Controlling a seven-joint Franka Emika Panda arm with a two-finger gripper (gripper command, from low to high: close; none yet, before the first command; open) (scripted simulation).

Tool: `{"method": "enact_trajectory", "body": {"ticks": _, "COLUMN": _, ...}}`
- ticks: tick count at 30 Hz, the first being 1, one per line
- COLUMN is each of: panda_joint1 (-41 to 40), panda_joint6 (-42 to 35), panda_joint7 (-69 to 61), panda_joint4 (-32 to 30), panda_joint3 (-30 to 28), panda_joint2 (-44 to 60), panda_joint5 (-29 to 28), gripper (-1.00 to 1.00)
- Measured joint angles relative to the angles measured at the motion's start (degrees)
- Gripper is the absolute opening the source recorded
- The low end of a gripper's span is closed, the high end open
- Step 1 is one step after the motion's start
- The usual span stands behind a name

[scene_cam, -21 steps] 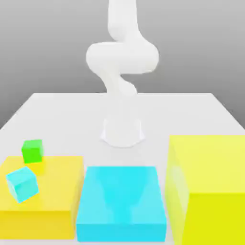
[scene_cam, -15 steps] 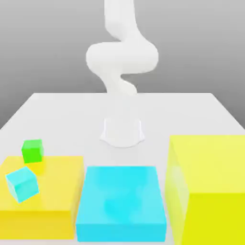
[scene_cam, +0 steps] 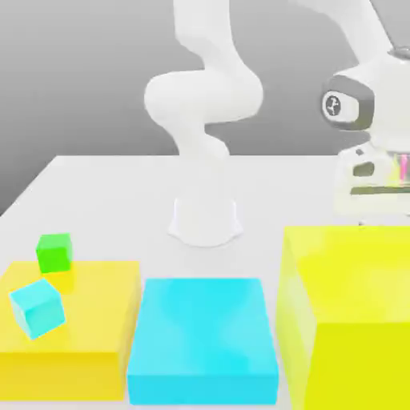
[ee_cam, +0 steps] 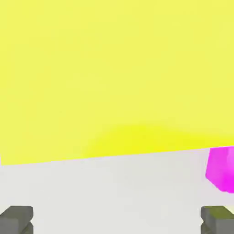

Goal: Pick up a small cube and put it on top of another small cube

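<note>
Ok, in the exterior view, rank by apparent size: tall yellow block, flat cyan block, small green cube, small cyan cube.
1. Tall yellow block, though it is cut off by the frame.
2. Flat cyan block.
3. Small cyan cube, then small green cube; the cyan one sits nearer the camera.

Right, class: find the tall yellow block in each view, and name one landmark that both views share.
Exterior view: the tall yellow block stands at the exterior view's right, close to the camera, beside the flat cyan block.
Hand view: it is the broad yellow face beyond the open pincer.
Shared landmark: the white table, which the hand view shows as the pale strip next to the block.
</note>
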Motion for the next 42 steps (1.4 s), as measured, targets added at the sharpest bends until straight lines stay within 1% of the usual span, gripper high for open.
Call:
{"method": "enact_trajectory", "body": {"ticks": 3, "panda_joint1": -4.1, "panda_joint6": 5.9, "panda_joint7": 1.6, "panda_joint4": -5.7, "panda_joint3": -1.3, "panda_joint2": 1.7, "panda_joint5": -3.6, "gripper": 0.0}}
{"method": "enact_trajectory", "body": {"ticks": 4, "panda_joint1": -4.8, "panda_joint6": 8.0, "panda_joint7": 3.4, "panda_joint4": -7.0, "panda_joint3": -1.5, "panda_joint2": 1.6, "panda_joint5": -3.8, "gripper": 0.0}}
{"method": "enact_trajectory", "body": {"ticks": 5, "panda_joint1": -5.7, "panda_joint6": 9.8, "panda_joint7": 5.5, "panda_joint4": -7.5, "panda_joint3": -1.6, "panda_joint2": 2.4, "panda_joint5": -5.4, "gripper": 0.0}}
{"method": "enact_trajectory", "body": {"ticks": 6, "panda_joint1": -6.3, "panda_joint6": 11.6, "panda_joint7": 8.3, "panda_joint4": -7.5, "panda_joint3": -2.1, "panda_joint2": 3.9, "panda_joint5": -8.6, "gripper": 0.0}}
{"method": "enact_trajectory", "body": {"ticks": 7, "panda_joint1": -6.1, "panda_joint6": 13.3, "panda_joint7": 11.7, "panda_joint4": -7.3, "panda_joint3": -3.7, "panda_joint2": 5.9, "panda_joint5": -13.0, "gripper": 0.0}}
{"method": "enact_trajectory", "body": {"ticks": 8, "panda_joint1": -4.8, "panda_joint6": 14.9, "panda_joint7": 15.3, "panda_joint4": -7.0, "panda_joint3": -6.4, "panda_joint2": 7.9, "panda_joint5": -17.9, "gripper": 0.0}}
{"method": "enact_trajectory", "body": {"ticks": 10, "panda_joint1": 1.0, "panda_joint6": 18.0, "panda_joint7": 21.5, "panda_joint4": -6.0, "panda_joint3": -14.1, "panda_joint2": 12.1, "panda_joint5": -26.4, "gripper": 0.0}}
{"method": "enact_trajectory", "body": {"ticks": 12, "panda_joint1": 7.7, "panda_joint6": 21.3, "panda_joint7": 25.6, "panda_joint4": -5.0, "panda_joint3": -22.1, "panda_joint2": 16.2, "panda_joint5": -31.8, "gripper": 0.0}}
{"method": "enact_trajectory", "body": {"ticks": 13, "panda_joint1": 10.7, "panda_joint6": 22.9, "panda_joint7": 27.0, "panda_joint4": -4.6, "panda_joint3": -25.5, "panda_joint2": 18.2, "panda_joint5": -33.6, "gripper": 0.0}}
{"method": "enact_trajectory", "body": {"ticks": 14, "panda_joint1": 12.5, "panda_joint6": 23.9, "panda_joint7": 27.5, "panda_joint4": -4.4, "panda_joint3": -27.5, "panda_joint2": 19.3, "panda_joint5": -34.3, "gripper": -1.0}}
{"method": "enact_trajectory", "body": {"ticks": 19, "panda_joint1": 12.5, "panda_joint6": 24.0, "panda_joint7": 27.6, "panda_joint4": -4.4, "panda_joint3": -27.5, "panda_joint2": 19.3, "panda_joint5": -34.3, "gripper": -1.0}}
{"method": "enact_trajectory", "body": {"ticks": 20, "panda_joint1": 13.4, "panda_joint6": 24.5, "panda_joint7": 27.8, "panda_joint4": -4.3, "panda_joint3": -28.4, "panda_joint2": 19.8, "panda_joint5": -34.6, "gripper": -1.0}}
{"method": "enact_trajectory", "body": {"ticks": 21, "panda_joint1": 12.7, "panda_joint6": 23.8, "panda_joint7": 27.4, "panda_joint4": -4.4, "panda_joint3": -27.6, "panda_joint2": 19.1, "panda_joint5": -34.0, "gripper": -1.0}}
{"method": "enact_trajectory", "body": {"ticks": 22, "panda_joint1": 10.9, "panda_joint6": 22.7, "panda_joint7": 26.4, "panda_joint4": -4.7, "panda_joint3": -25.5, "panda_joint2": 17.7, "panda_joint5": -32.7, "gripper": -1.0}}
{"method": "enact_trajectory", "body": {"ticks": 24, "panda_joint1": 7.0, "panda_joint6": 19.9, "panda_joint7": 22.2, "panda_joint4": -5.7, "panda_joint3": -20.1, "panda_joint2": 14.0, "panda_joint5": -27.2, "gripper": -1.0}}
{"method": "enact_trajectory", "body": {"ticks": 26, "panda_joint1": 5.4, "panda_joint6": 16.9, "panda_joint7": 16.4, "panda_joint4": -6.7, "panda_joint3": -16.5, "panda_joint2": 9.9, "panda_joint5": -19.1, "gripper": -1.0}}
{"method": "enact_trajectory", "body": {"ticks": 28, "panda_joint1": 6.7, "panda_joint6": 13.6, "panda_joint7": 11.4, "panda_joint4": -7.5, "panda_joint3": -15.8, "panda_joint2": 5.6, "panda_joint5": -12.3, "gripper": -1.0}}
{"method": "enact_trajectory", "body": {"ticks": 29, "panda_joint1": 7.5, "panda_joint6": 12.0, "panda_joint7": 9.6, "panda_joint4": -7.9, "panda_joint3": -15.9, "panda_joint2": 3.6, "panda_joint5": -10.0, "gripper": -1.0}}
{"method": "enact_trajectory", "body": {"ticks": 33, "panda_joint1": 12.8, "panda_joint6": 7.2, "panda_joint7": 0.3, "panda_joint4": -4.8, "panda_joint3": -14.3, "panda_joint2": 1.4, "panda_joint5": -9.9, "gripper": -1.0}}
{"method": "enact_trajectory", "body": {"ticks": 42, "panda_joint1": 21.1, "panda_joint6": -9.8, "panda_joint7": -21.7, "panda_joint4": 9.8, "panda_joint3": -11.2, "panda_joint2": -0.6, "panda_joint5": -7.8, "gripper": -1.0}}
